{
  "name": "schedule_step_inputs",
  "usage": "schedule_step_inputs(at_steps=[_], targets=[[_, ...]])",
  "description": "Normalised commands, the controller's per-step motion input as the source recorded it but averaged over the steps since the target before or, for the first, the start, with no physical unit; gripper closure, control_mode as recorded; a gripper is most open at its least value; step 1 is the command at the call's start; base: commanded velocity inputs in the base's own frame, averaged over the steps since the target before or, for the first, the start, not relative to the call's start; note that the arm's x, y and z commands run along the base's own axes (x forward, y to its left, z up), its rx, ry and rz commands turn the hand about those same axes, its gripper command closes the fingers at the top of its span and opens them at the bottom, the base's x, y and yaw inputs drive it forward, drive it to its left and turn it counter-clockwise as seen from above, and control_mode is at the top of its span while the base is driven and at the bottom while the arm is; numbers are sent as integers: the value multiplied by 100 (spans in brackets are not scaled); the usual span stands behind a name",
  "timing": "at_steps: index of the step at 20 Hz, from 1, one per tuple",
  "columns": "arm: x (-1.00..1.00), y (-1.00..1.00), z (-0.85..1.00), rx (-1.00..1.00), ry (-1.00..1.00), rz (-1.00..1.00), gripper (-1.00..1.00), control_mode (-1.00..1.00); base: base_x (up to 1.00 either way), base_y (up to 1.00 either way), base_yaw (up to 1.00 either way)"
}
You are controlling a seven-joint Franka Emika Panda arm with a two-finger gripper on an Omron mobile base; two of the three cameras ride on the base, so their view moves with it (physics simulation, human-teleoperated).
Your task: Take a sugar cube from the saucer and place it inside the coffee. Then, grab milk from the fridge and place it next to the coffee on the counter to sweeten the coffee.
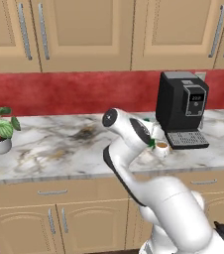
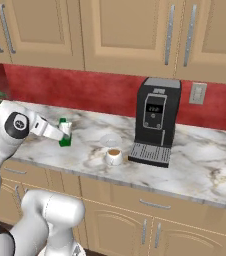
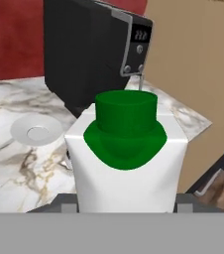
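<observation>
The gripper (image 2: 65,132) is closed around the milk carton (image 2: 64,133) — white body, green cap and base — holding it upright at the counter (image 2: 205,170), left of the coffee; whether its base touches the marble cannot be told. In the hand view the carton (image 3: 126,158) sits between the two fingers, which press its sides.

The coffee cup (image 2: 113,156) stands on the marble just in front of the saucer (image 2: 110,139), brown liquid showing inside it. The saucer (image 3: 36,132) lies bare, with nothing on its plate. The black coffee machine (image 2: 156,120) stands just right of the cup — its drip tray is beside it. A potted plant (image 1: 0,130) sits far along the counter.
</observation>
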Motion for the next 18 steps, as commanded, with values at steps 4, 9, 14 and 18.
schedule_step_inputs(at_steps=[4,9,14,18], targets=[[28,0,-33,-2,0,-3,100,-100,0,0,0],[37,0,-22,-3,0,-3,100,-100,0,0,0],[28,-20,-33,-1,-1,-3,100,-100,0,0,0],[2,-6,-23,0,-5,0,100,-100,0,0,0]])
